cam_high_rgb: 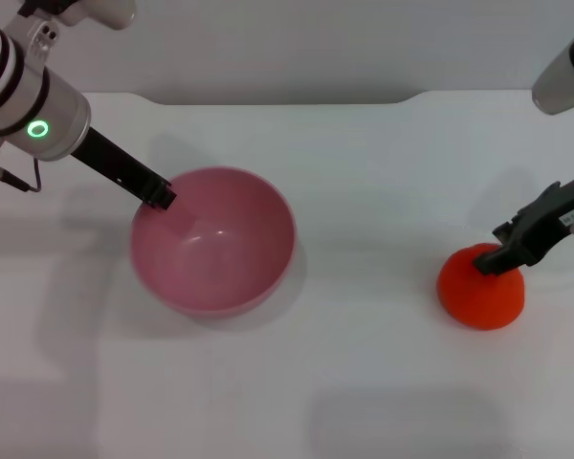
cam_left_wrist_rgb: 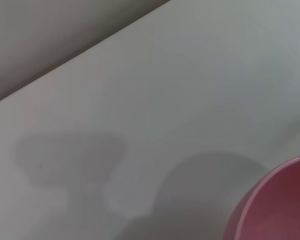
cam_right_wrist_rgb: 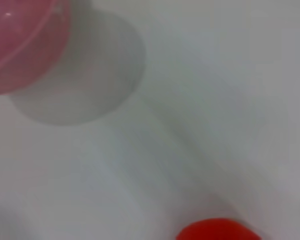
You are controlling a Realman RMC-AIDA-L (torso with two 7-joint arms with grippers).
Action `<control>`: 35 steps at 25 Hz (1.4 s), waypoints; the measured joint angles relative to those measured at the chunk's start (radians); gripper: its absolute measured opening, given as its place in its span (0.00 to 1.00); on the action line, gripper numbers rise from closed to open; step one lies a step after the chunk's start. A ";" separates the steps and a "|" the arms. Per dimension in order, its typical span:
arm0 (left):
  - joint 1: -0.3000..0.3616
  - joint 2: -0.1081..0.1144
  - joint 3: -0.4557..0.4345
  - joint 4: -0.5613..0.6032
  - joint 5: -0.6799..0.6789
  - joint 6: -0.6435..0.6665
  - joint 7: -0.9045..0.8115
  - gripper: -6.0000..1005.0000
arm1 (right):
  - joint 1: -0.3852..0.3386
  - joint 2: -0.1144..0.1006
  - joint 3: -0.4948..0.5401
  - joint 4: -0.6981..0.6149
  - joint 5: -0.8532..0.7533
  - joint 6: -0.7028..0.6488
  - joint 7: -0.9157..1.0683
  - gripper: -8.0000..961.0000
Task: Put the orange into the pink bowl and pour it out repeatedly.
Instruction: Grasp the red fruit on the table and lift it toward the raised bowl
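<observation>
The pink bowl is held upright and empty above the white table, left of centre. My left gripper is at the bowl's far left rim and is shut on it. Part of the bowl also shows in the left wrist view and in the right wrist view. The orange rests on the table at the right. My right gripper reaches in from the right and is open just above the orange. The orange's edge shows in the right wrist view.
The white table ends at a far edge near the top of the head view, with a grey wall behind it. A stretch of bare tabletop lies between the bowl and the orange.
</observation>
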 joint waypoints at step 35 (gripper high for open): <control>-0.012 -0.007 0.011 0.009 0.009 0.029 0.008 0.05 | -0.035 0.010 -0.024 -0.248 -0.003 0.110 0.105 0.16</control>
